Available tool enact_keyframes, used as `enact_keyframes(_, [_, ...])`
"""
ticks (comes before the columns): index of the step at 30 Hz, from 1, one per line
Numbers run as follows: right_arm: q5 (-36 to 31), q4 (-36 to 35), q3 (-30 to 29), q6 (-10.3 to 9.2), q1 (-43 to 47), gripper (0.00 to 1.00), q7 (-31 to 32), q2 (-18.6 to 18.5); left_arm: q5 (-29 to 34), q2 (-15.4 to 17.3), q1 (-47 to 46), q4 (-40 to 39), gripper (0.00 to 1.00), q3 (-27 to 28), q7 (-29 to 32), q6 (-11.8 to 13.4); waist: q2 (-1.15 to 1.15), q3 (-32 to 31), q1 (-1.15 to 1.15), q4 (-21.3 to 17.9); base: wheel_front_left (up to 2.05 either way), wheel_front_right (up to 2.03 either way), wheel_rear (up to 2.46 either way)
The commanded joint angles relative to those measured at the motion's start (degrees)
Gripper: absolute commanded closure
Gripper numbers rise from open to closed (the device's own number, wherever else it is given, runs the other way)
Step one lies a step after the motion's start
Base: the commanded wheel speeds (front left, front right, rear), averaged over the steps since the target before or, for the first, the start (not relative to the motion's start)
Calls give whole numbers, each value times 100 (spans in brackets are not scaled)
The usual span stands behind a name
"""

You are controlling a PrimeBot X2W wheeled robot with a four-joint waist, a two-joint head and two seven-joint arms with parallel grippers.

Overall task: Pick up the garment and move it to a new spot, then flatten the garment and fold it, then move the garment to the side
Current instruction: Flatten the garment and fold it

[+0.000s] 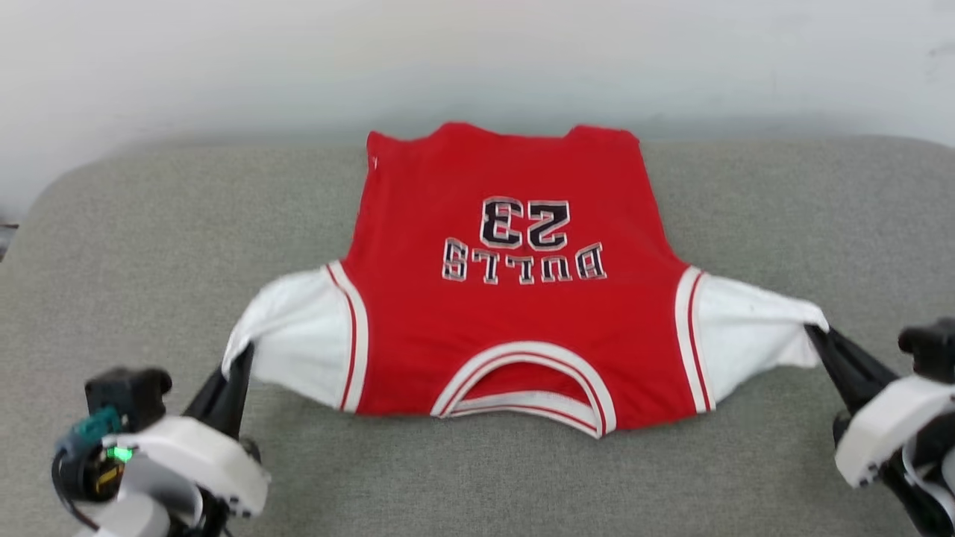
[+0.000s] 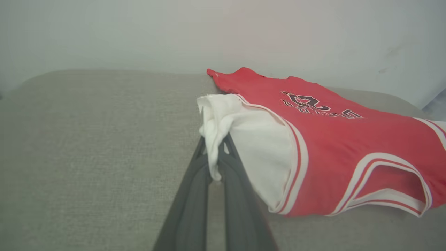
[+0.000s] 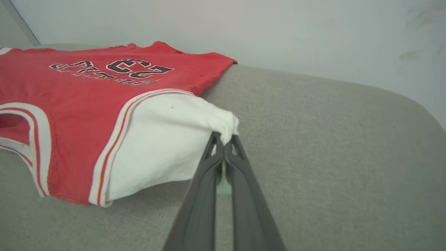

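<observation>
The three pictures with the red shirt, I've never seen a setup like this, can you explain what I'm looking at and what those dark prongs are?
This is a two-armed robot seen through its own cameras. The head view looks down from its head at a grey padded surface. Over it the claws hold up a red jersey with white sleeves, lettering up, collar toward the robot. The other two pictures come from cameras on each wrist, looking along that arm's two dark fingers. The left claw is shut on the tip of one white sleeve; the right claw is shut on the other sleeve. In the head view the left claw and the right claw hold the sleeves out to either side.
</observation>
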Motion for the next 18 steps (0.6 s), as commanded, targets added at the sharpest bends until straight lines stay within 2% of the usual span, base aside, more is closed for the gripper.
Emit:
enact_keyframes(1, [-80,-144,-219,-6,372,100,97,-10,-40,33,306,-53,100,77,-26,84,0,-203,2,25,0,0,0])
enact_keyframes(7, [-327,-722,-987,-7,1632,100,601,82,-179,63,1144,-182,100,156,-25,232,0,-388,2,75,0,0,0])
enact_keyframes(18, [-681,-1516,-1985,-8,3177,100,1511,497,-272,11,1719,-71,100,131,-25,303,0,-380,2,138,0,0,0])
